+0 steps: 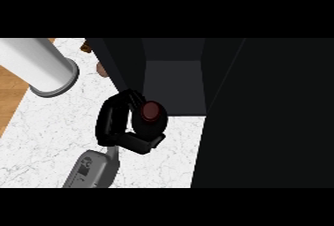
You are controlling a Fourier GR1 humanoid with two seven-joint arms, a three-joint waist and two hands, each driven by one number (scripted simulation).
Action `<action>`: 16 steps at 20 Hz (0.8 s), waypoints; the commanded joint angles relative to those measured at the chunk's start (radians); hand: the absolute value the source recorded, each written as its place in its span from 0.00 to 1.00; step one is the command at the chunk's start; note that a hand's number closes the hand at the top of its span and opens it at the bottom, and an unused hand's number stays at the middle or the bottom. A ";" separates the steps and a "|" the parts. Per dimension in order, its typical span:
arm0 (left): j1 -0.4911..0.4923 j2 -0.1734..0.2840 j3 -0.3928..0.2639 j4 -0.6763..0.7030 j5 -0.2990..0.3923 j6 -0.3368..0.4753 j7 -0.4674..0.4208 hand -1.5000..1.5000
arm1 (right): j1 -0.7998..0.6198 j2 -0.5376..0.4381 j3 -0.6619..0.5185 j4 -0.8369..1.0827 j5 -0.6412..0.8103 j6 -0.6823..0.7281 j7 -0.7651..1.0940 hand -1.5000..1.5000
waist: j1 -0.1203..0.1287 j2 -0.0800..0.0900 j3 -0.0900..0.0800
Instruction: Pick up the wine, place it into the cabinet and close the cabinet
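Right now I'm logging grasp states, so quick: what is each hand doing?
Left hand: fingers curled round the wine bottle, holding it at the open cabinet.
Right hand: not in view.

The worktop is white veined marble, smooth. At far left lies brown wood. The cabinet is matt black. The hand looks glossy black plastic.

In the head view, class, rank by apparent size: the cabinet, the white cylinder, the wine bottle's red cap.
1. cabinet: largest by far.
2. white cylinder: mid-sized, though it may loom from nearness to the camera.
3. red cap: smallest.
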 commanded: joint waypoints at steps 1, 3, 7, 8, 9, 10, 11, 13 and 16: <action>-0.068 -0.002 -0.051 -0.146 0.015 0.133 0.193 1.00 | 0.023 0.019 -0.014 -0.031 -0.084 0.005 0.008 0.00 | 0.001 0.005 0.000; -0.076 -0.002 -0.192 -0.181 0.002 0.293 0.213 1.00 | 0.072 0.020 0.000 -0.091 -0.075 0.019 0.012 0.00 | -0.007 0.003 0.000; -0.275 -0.002 -0.138 -0.123 -0.005 0.362 0.343 1.00 | 0.068 0.008 -0.065 -0.042 -0.145 0.049 -0.018 0.00 | -0.012 0.008 0.000; -0.305 -0.002 -0.077 -0.095 -0.006 0.345 0.348 1.00 | 0.032 0.043 0.052 -0.062 -0.020 -0.013 0.027 0.00 | -0.009 0.007 -0.001; -0.279 -0.002 -0.085 -0.119 -0.010 0.351 0.380 1.00 | 0.051 0.003 -0.019 -0.088 -0.103 0.029 0.046 0.00 | -0.009 0.006 -0.001; -0.318 -0.002 -0.138 -0.093 0.026 0.428 0.401 1.00 | -0.013 0.008 -0.007 -0.076 -0.088 -0.008 0.083 0.00 | -0.015 0.005 -0.001; -0.318 -0.002 -0.149 -0.055 0.013 0.434 0.362 1.00 | 0.061 0.012 -0.002 -0.120 -0.091 0.019 0.058 0.00 | -0.016 0.007 -0.001; -0.351 -0.002 -0.087 -0.052 -0.027 0.397 0.373 1.00 | 0.057 0.018 -0.012 -0.106 -0.093 0.012 0.054 0.00 | -0.010 0.007 -0.001; -0.416 -0.002 -0.023 0.072 0.021 0.374 0.325 1.00 | 0.084 0.012 -0.086 -0.014 -0.156 0.081 -0.070 0.00 | -0.011 0.011 0.000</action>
